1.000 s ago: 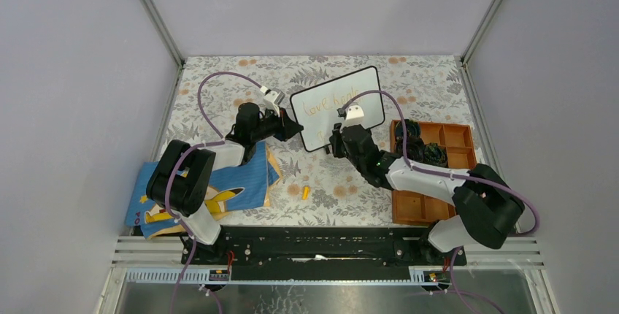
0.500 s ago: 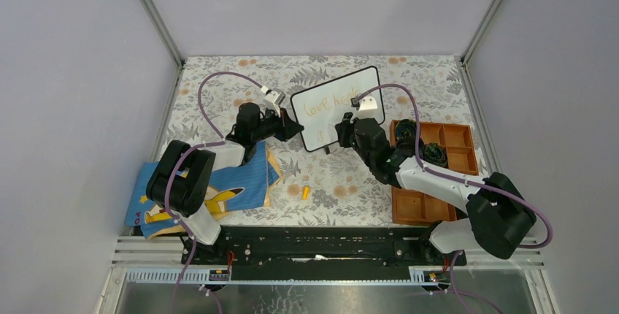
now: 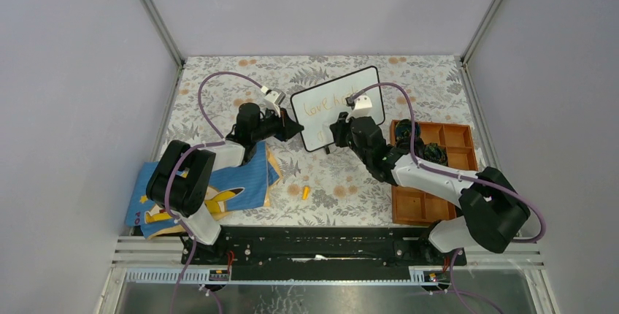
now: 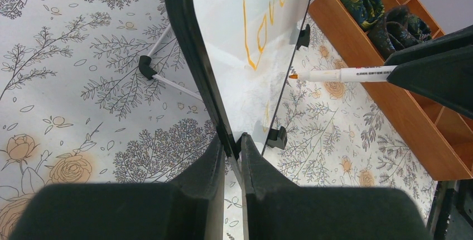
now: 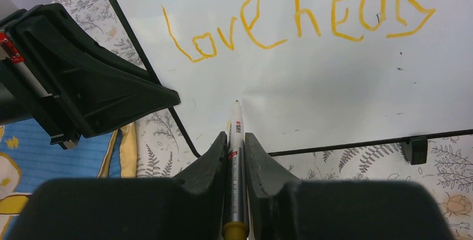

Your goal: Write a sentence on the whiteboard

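Clamped pen (image 5: 235, 156) in right fingers (image 5: 206, 167), tip toward bare whiteboard (image 5: 334, 95) under the sentence (image 5: 297, 11); pinched board's edge in left fingers (image 4: 201, 170).

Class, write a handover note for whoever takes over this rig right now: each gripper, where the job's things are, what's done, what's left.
Left gripper: shut on the frame of the whiteboard, which stands mid-table.
Right gripper: shut on the marker, tip just below "love"; contact unclear.
Done: the sentence reads "love heals".
Left: probably more words on a second line, then put the marker down.
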Available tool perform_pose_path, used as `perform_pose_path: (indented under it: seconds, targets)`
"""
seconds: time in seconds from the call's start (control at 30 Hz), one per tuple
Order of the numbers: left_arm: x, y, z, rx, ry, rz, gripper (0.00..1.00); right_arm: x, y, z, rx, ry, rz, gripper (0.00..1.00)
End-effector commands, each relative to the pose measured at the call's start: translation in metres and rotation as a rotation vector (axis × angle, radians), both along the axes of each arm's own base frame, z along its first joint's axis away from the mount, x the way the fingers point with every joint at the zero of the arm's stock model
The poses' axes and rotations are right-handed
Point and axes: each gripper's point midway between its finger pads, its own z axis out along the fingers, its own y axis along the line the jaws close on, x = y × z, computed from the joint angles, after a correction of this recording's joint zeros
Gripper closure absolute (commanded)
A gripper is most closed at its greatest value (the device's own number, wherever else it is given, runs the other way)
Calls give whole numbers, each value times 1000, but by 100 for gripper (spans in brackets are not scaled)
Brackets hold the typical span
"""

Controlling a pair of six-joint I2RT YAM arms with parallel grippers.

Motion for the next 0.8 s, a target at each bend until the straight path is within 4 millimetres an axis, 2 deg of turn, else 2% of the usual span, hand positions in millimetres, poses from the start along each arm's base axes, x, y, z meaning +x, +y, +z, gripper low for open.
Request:
perform_pose_path:
  seconds: [0.0,0.77]
  targets:
    - [-7,13,-38,124,60,30,100,11,10,28,65,-62,4,100]
    - [-7,15,-41,133,62,37,100,22,11,16,43,-42,-41,100]
